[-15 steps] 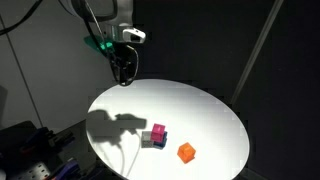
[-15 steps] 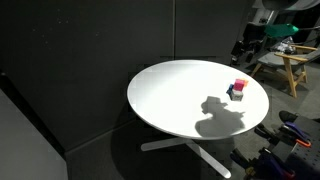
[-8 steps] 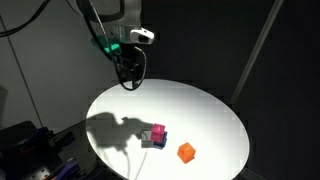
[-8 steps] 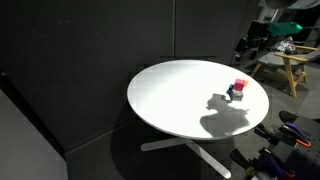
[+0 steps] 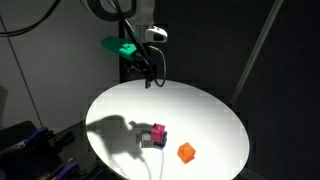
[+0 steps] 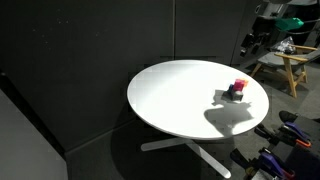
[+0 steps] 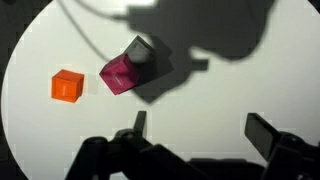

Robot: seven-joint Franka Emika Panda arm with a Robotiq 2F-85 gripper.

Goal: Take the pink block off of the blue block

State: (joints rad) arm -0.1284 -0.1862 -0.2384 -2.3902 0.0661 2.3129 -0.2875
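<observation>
The pink block [image 5: 158, 132] sits near the front of the round white table [image 5: 200, 105], with a grey cube [image 5: 148, 139] touching it. In the wrist view the pink block [image 7: 119, 74] shows from above with the grey cube [image 7: 141, 52] against it. The blue block is hidden beneath it there. In an exterior view the pink block [image 6: 239, 85] rests on a dark block in shadow [image 6: 237, 95]. My gripper [image 5: 150, 74] hangs high above the table's far edge, well away from the blocks. In the wrist view it [image 7: 200, 128] is open and empty.
An orange cube [image 5: 186, 152] lies apart from the stack, near the table's front edge, and also shows in the wrist view [image 7: 67, 86]. The arm's shadow [image 5: 112, 130] falls on the table. A wooden armchair [image 6: 292, 62] stands beyond the table.
The gripper has moved sideways along the table's far edge, staying high. Its shadow has slid across the table toward the blocks. The blocks have not moved.
</observation>
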